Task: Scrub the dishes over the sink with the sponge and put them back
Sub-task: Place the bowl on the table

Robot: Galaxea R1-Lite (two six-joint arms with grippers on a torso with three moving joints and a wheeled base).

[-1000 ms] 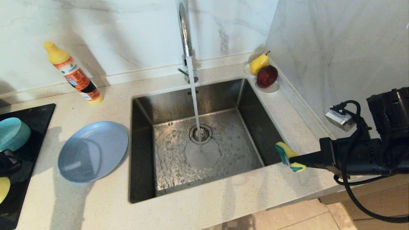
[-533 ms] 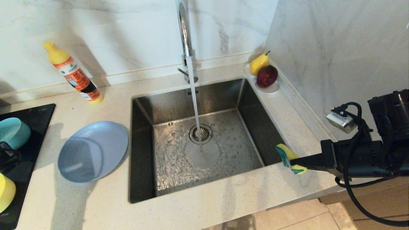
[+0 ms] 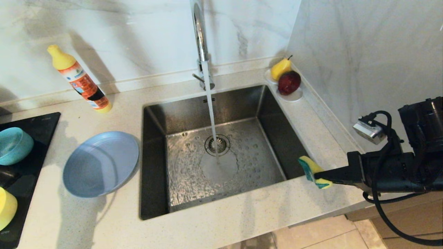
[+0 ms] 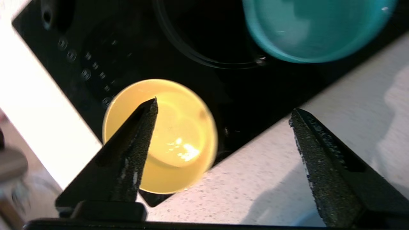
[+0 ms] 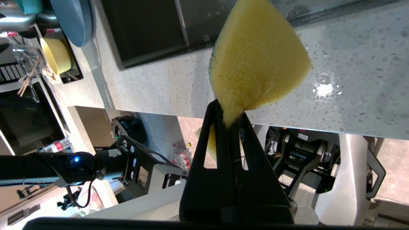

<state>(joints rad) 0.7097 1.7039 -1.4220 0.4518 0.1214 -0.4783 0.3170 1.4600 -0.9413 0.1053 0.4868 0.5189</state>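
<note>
Head cam: we look forward and down, steep angle, sink (image 3: 214, 152) centred, countertop (image 3: 104, 221) around it, hob (image 3: 31, 166) cut off at left edge, marble walls behind and to the right. Left wrist cam: we sit close above the hob corner, facing down past the left gripper (image 4: 223, 110) at the yellow-green bowl (image 4: 179, 137) and teal bowl (image 4: 316, 28). Right wrist cam: we look along the right gripper (image 5: 231, 110) across the counter's front edge. All three views share the bowls; head and right wrist also share the plate (image 3: 100, 164).
</note>
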